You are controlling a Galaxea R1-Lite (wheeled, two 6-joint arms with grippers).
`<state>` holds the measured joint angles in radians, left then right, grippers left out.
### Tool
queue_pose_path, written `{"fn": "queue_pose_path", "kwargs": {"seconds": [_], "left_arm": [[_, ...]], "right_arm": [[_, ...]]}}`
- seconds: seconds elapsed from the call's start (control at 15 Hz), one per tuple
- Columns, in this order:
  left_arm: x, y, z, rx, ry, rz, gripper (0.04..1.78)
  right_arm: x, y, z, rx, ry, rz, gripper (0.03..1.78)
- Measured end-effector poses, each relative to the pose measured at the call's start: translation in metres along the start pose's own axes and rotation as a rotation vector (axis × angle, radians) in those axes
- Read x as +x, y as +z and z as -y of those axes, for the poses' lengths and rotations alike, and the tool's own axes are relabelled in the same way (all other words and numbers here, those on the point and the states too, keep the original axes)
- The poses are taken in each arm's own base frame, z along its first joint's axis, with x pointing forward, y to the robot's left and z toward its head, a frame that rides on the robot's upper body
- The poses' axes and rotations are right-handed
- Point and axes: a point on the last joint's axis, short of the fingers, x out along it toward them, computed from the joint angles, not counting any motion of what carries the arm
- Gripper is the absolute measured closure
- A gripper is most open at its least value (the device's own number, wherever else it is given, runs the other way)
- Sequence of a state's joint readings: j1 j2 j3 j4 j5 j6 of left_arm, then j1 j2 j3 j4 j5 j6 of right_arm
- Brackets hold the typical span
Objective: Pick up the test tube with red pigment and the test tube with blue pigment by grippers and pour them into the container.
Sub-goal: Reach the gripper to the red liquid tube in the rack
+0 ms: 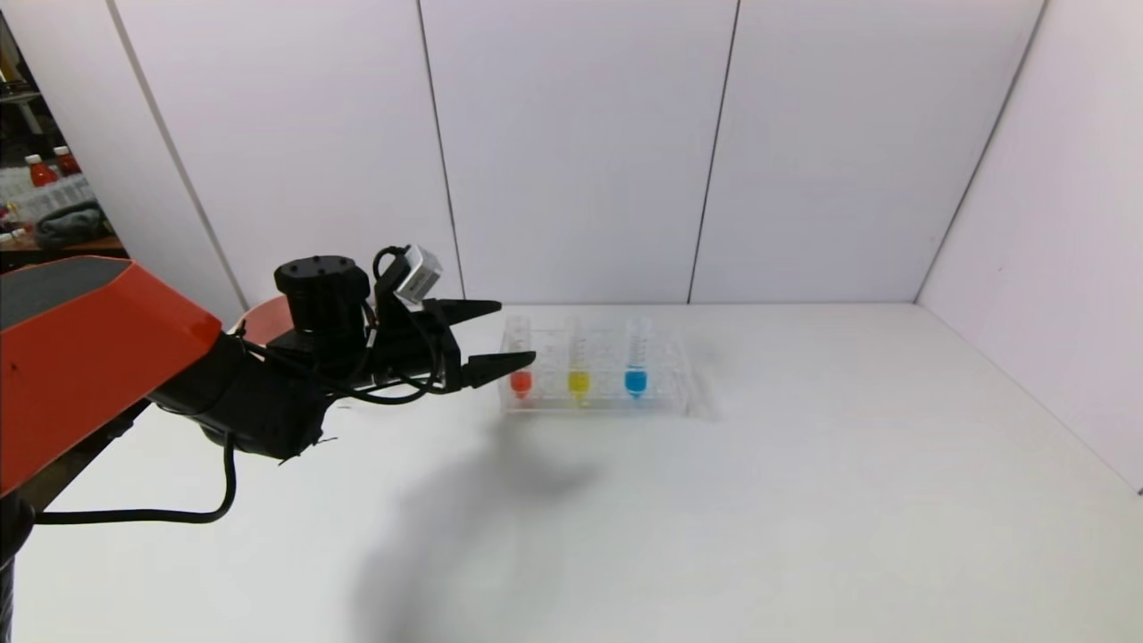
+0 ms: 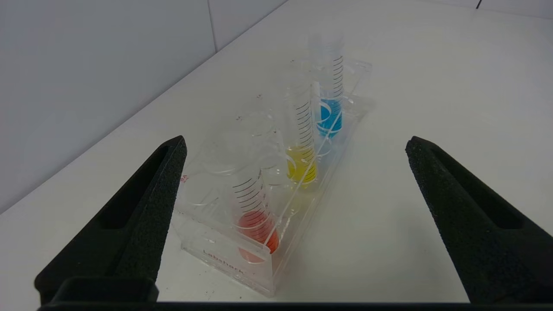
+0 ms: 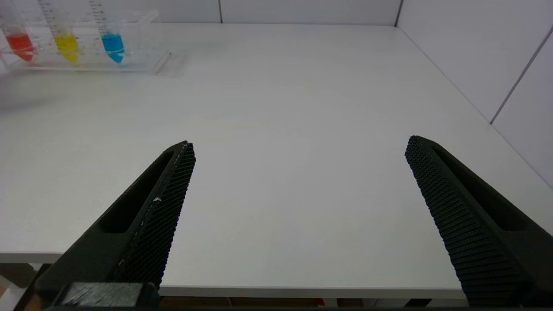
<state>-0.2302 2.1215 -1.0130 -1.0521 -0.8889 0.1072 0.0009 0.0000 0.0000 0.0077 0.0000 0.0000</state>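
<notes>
Nearest the head camera is the robot's own orange-and-black left arm, reaching in from the left over the white table (image 1: 804, 500), and at its end the left gripper (image 1: 500, 335) hangs above the surface with its two pointed fingers spread apart and nothing between them. Its fingertips sit just beside the left end of the clear tube rack (image 1: 665, 402), close to the test tube with red pigment (image 1: 521, 379) but apart from it. That tube stands upright in the rack; next along the row comes the tube with yellow liquid (image 1: 579, 381), then the test tube with blue pigment (image 1: 635, 379), also upright. A round red-pink object (image 1: 265, 320) shows partly behind the arm, too hidden to tell more. From the left wrist, the left gripper (image 2: 293, 144) frames the rack (image 2: 302, 224) end-on between its wide-open fingers, the red tube (image 2: 255, 216) closest, the yellow one (image 2: 301, 162) behind it and the blue tube (image 2: 330, 114) farthest, all seated in the row of holes on the rack's table-centre side. From the right wrist, the right gripper (image 3: 298, 144) is likewise released, fingers wide and holding nothing, hovering near the table's front edge, well apart from the rack (image 3: 147, 60), where the red (image 3: 19, 43), yellow (image 3: 68, 45) and blue (image 3: 113, 45) tubes stand.
</notes>
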Motion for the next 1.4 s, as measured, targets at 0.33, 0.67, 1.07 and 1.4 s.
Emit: {"fn": "queue_pose_path", "kwargs": {"seconds": [0.33,0.67,1.07,1.4], "left_arm": [[0.012,-0.013,-0.010,-0.006,-0.008,-0.004,0.05],[0.021,-0.023,-0.020,-0.016,-0.007,-0.005,0.05],[0.029,-0.031,-0.028,-0.029,-0.008,-0.012,0.05],[0.033,-0.032,-0.033,-0.034,-0.012,-0.014,0.05]], "right_arm": [[0.000,0.000,0.000,0.000,0.000,0.000,0.04],[0.000,0.000,0.000,0.000,0.000,0.000,0.04],[0.000,0.000,0.000,0.000,0.001,0.000,0.04],[0.000,0.000,0.000,0.000,0.000,0.000,0.04]]}}
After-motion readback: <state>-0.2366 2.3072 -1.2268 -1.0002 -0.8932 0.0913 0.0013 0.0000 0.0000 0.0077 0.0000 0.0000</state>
